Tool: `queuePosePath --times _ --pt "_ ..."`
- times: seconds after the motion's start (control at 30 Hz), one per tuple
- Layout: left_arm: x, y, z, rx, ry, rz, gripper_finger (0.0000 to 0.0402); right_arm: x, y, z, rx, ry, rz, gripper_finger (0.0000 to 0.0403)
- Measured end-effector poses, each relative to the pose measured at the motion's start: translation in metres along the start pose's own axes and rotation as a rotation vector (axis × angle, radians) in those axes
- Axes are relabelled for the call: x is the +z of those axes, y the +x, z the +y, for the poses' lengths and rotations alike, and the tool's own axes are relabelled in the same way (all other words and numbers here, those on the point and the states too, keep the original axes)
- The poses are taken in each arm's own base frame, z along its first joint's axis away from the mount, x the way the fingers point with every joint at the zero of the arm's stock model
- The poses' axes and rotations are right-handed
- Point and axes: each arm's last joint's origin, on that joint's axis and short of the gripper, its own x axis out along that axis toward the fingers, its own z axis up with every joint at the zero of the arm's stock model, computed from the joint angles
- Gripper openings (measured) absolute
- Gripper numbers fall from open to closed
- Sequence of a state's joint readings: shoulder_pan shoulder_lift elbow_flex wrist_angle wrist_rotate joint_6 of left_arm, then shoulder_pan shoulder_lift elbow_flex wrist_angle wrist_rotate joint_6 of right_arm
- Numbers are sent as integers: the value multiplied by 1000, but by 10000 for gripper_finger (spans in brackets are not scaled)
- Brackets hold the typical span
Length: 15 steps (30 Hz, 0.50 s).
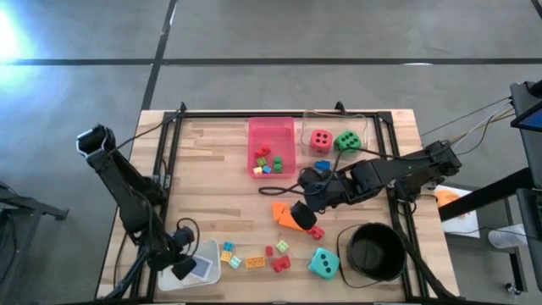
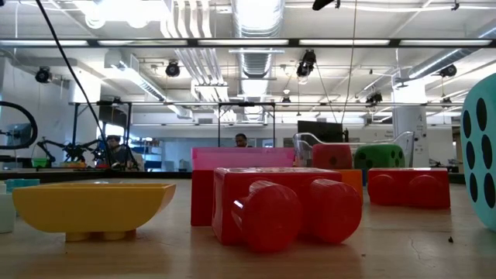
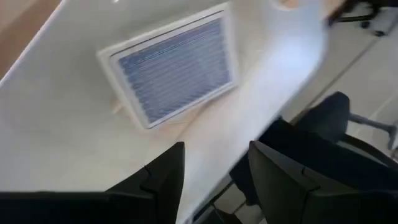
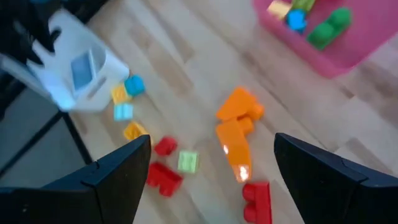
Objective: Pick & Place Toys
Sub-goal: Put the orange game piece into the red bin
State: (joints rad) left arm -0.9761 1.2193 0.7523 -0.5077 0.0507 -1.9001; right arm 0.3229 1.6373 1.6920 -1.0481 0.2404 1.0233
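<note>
Two orange bricks (image 1: 288, 216) lie on the wood at mid-table, with a red brick (image 1: 316, 230) beside them. My right gripper (image 1: 305, 210) hovers open well above them; its wrist view shows the orange bricks (image 4: 236, 130) between its spread fingers. My left gripper (image 1: 182, 267) is at the near left, at a white tray (image 1: 201, 261) that holds a flat card (image 3: 174, 71). Several small bricks (image 1: 254, 254) and a teal die (image 1: 323, 263) lie along the near edge. A red die (image 1: 320, 140) and a green die (image 1: 346, 141) stand at the back. My left gripper hovers above the white tray with nothing between its two fingers, which stand half closed. The fingers come from the table's far left corner.
A pink tray (image 1: 271, 144) with several bricks stands at the back centre. A black round bucket (image 1: 373, 250) stands at the near right. In the low view a red brick (image 2: 279, 205) and a yellow brick (image 2: 93, 205) lie close in front.
</note>
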Motion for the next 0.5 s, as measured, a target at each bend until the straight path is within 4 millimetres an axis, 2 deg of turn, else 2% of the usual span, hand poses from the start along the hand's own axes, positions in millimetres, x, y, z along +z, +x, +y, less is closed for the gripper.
queuePosePath --times 0.2,0.33,0.5 --pt "8 -26 -3 -51 118 -163 181 -6 26 4 -43 -90 77 329" --pt "17 -46 2 -101 124 -257 181 -10 44 5 -87 -158 110 329" --pt "33 -68 8 -107 233 -329 181 -15 61 6 -122 -221 140 329"
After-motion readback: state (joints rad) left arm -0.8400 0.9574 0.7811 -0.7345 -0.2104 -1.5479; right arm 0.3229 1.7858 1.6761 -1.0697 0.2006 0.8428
